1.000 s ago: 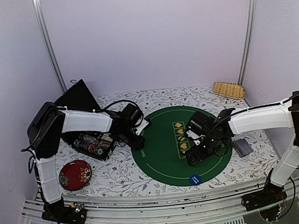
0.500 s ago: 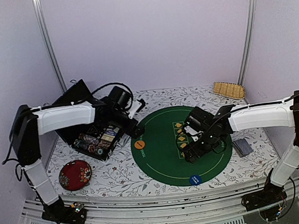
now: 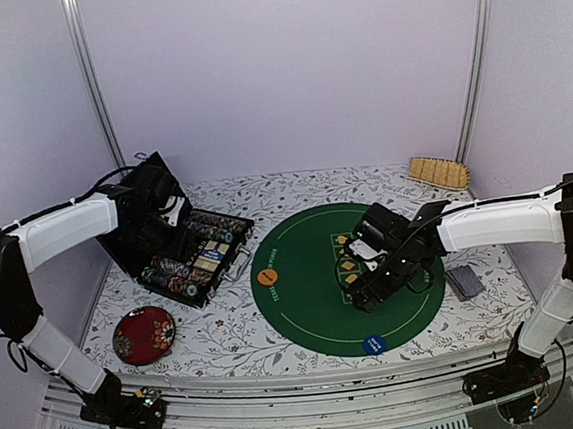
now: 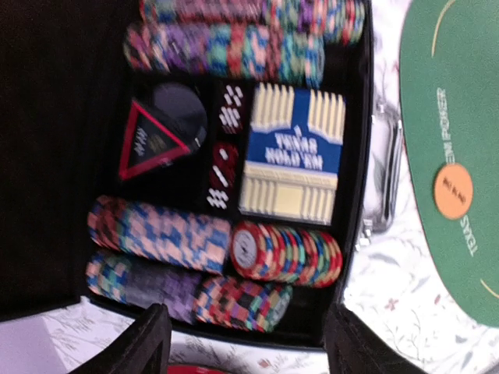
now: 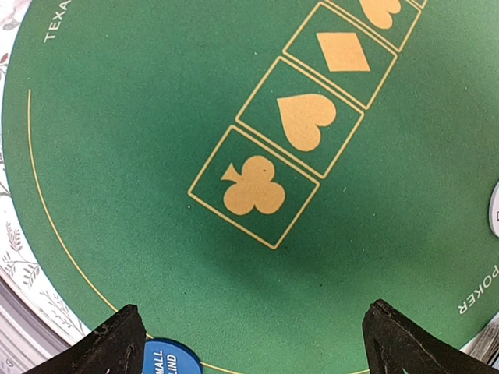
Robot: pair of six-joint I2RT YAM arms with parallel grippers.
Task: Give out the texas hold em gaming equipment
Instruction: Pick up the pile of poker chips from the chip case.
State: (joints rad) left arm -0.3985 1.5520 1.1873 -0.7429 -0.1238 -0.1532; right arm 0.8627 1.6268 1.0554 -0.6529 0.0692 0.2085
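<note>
- Left gripper [image 4: 245, 347] is hovering above open black chip case [image 4: 62, 156], fingers spread, empty.
- Right gripper [image 5: 253, 343] is hovering above round green felt mat [image 5: 156, 156], fingers spread, empty.

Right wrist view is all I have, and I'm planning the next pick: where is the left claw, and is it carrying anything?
Observer: The left claw hangs open and empty over the open black chip case.
Operator: What's in it?
Observer: Rows of striped poker chips and a blue card box.
Operator: Any marker on the green mat besides the blue disc near me?
Observer: Yes, an orange disc lies on the mat's edge nearest the case.
</note>
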